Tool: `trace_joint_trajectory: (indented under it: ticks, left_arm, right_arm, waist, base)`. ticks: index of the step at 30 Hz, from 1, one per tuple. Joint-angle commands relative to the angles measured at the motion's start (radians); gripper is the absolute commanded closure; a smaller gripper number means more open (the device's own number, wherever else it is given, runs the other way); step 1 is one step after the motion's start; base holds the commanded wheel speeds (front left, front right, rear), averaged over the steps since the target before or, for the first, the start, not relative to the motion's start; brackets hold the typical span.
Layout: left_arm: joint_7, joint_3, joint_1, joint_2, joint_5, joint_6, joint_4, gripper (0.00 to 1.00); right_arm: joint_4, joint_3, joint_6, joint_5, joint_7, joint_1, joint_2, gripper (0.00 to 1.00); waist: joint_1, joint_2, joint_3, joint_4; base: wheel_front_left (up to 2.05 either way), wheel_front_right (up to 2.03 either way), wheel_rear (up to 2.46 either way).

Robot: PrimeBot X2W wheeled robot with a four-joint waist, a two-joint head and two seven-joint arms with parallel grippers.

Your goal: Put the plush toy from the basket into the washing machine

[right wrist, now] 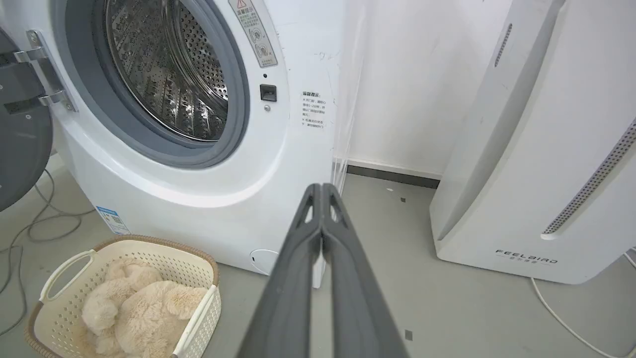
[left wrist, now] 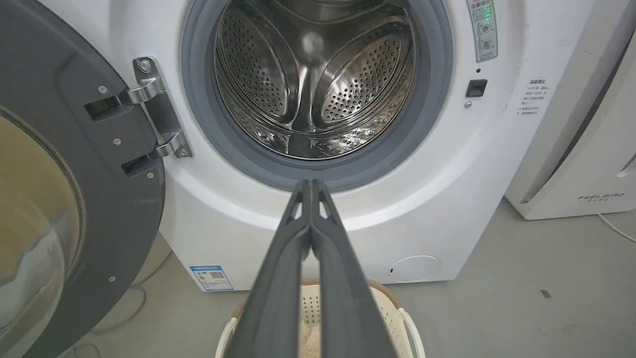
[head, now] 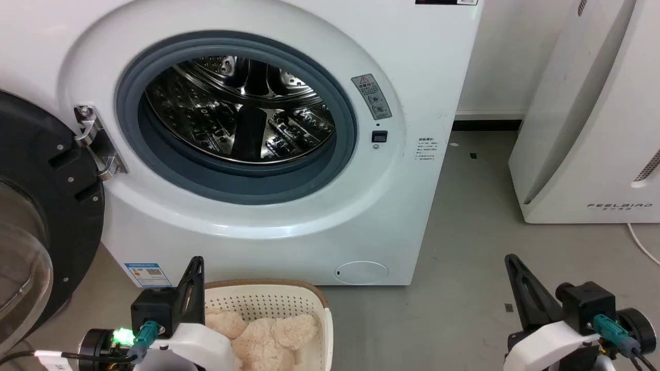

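My left tool [left wrist: 311,186] and right tool [right wrist: 322,188] are both closed on nothing, and the fluffy cream-beige plush toy [head: 268,336] lies in the cream-white perforated plastic basket [head: 281,303] at the frame's bottom, left of centre, below the large white front-loading washing machine [head: 309,247].

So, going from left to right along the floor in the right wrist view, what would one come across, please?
Basket with the plush toy lying in it → right tool, fingers together → white FEELBIRD appliance.
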Motion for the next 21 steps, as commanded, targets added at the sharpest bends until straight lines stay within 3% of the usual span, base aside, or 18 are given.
trace_joint_trajectory:
  ticks: [1,21]
  left_arm:
    - [0.0,-0.001,-0.015,0.0,0.003,0.003,0.001,1.0]
    - [0.0,-0.001,-0.015,0.0,0.003,0.003,0.001,1.0]
  right_arm:
    - [0.002,0.0,-0.001,-0.008,0.0,-0.012,0.0,1.0]
    - [0.002,0.0,-0.001,-0.008,0.0,-0.012,0.0,1.0]
  waist:
    - [0.0,0.0,0.0,0.0]
    - [0.0,0.0,0.0,0.0]
  base:
    - [0.0,0.0,0.0]
    - [0.0,0.0,0.0]
